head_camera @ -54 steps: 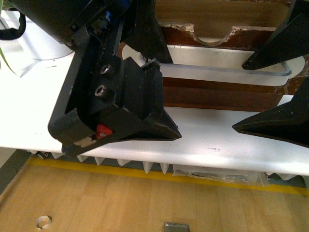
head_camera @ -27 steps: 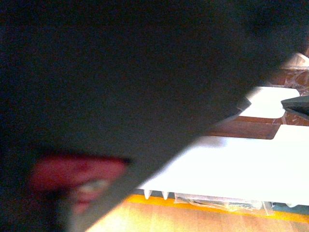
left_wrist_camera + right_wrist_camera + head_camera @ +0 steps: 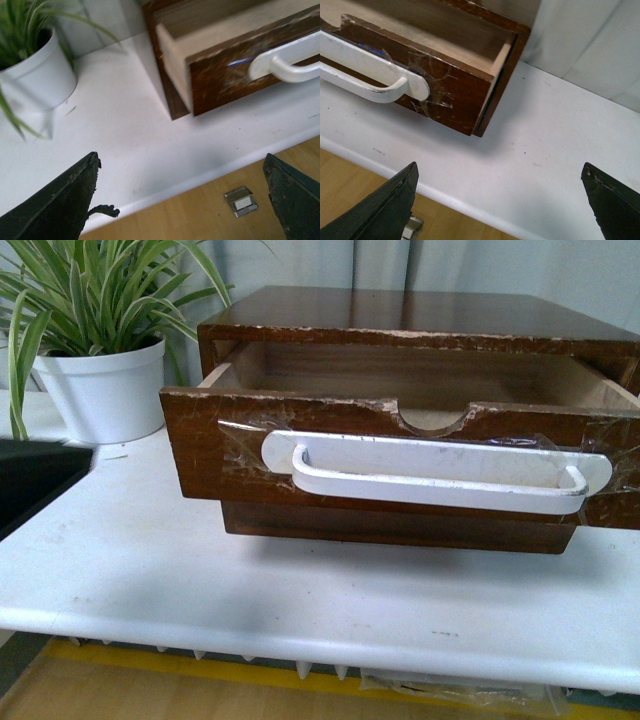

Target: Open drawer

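— Drawer point(image 3: 215, 455) position?
— Partway out of its cabinet point(image 3: 400, 310) on the white surface point(image 3: 300, 600). Its front faces the robot, and its long axis and white handle point(image 3: 440, 465) run left to right.
— Around it?
— A potted plant point(image 3: 100, 390) stands apart at its left.
— Tools?
— The left tool point(image 3: 181, 156) and right tool point(image 3: 499, 165) both have fingers wide apart, empty, near the surface's front edge, clear of the handle.
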`<state>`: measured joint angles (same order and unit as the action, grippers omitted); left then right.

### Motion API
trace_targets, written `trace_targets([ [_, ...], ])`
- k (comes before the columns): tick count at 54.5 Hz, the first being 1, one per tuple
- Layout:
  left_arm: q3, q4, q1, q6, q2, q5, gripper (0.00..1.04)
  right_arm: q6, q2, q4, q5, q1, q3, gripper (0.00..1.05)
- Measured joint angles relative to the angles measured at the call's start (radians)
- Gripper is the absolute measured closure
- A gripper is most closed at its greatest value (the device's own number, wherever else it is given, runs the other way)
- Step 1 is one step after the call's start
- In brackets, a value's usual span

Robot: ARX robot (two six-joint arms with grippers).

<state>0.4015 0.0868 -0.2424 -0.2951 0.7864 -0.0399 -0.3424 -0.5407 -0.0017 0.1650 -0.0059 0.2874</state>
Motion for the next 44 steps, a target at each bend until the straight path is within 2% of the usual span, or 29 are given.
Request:
trace_targets([
  [5, -0.082, -0.087, 0.061, 0.099, -0.145, 0.049, 0.06, 0.093, 0.192, -0.100, -0.076, -0.003, -0.059, 0.09],
  [10, -0.143, -0.197, 0.082, 0.191, -0.303, 0.103, 0.06, 0.169, 0.338, -0.189, -0.115, -0.019, -0.088, 0.09],
  [17, -0.200, -0.327, 0.090, 0.268, -0.477, 0.155, 0.06, 0.273, 0.393, -0.183, -0.122, -0.053, -0.120, 0.09],
  [31, -0.223, -0.345, 0.097, 0.320, -0.555, 0.159, 0.07, 0.330, 0.404, -0.170, -0.142, -0.060, -0.132, 0.10],
  [33, -0.252, -0.280, 0.097, 0.314, -0.587, 0.172, 0.12, 0.332, 0.428, -0.098, -0.162, -0.035, -0.160, 0.16],
  [38, -0.335, -0.129, 0.184, 0.307, -0.703, 0.061, 0.26, 0.332, 0.463, -0.022, -0.165, -0.006, -0.200, 0.30],
  [44, -0.340, -0.095, 0.236, 0.304, -0.738, 0.054, 0.44, 0.332, 0.478, -0.012, -0.161, 0.003, -0.209, 0.48],
])
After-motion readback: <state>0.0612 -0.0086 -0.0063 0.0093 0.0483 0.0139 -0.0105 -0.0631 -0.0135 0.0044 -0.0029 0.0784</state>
